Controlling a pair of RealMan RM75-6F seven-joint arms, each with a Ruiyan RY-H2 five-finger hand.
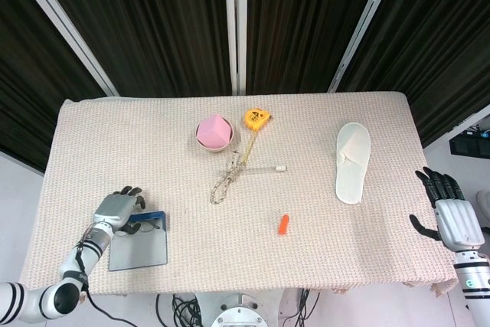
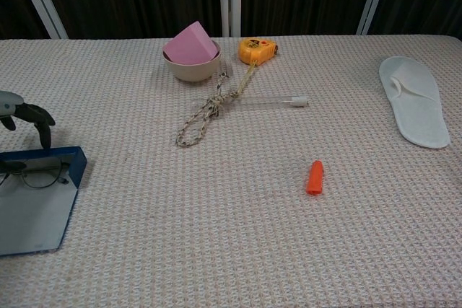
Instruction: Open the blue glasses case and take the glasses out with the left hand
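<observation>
Open blue rectangular glasses case (image 2: 37, 196), thin wire-frame glasses (image 2: 32, 173) inside, long axis left-right. Left hand (image 1: 116, 207) just behind, fingers curled down, empty. Right hand (image 1: 452, 212) far off, fingers spread.

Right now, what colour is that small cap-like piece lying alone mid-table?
Orange. The small piece shows best in the chest view, lying on the cloth apart from everything else.

Looks like robot test lab, not home: cloth-covered table (image 1: 92, 135) against black pleated curtains (image 1: 168, 21) on white frame; cables (image 1: 180, 310) under front edge; unrelated oddments, slipper (image 1: 352, 161), tape measure (image 1: 256, 118).
</observation>
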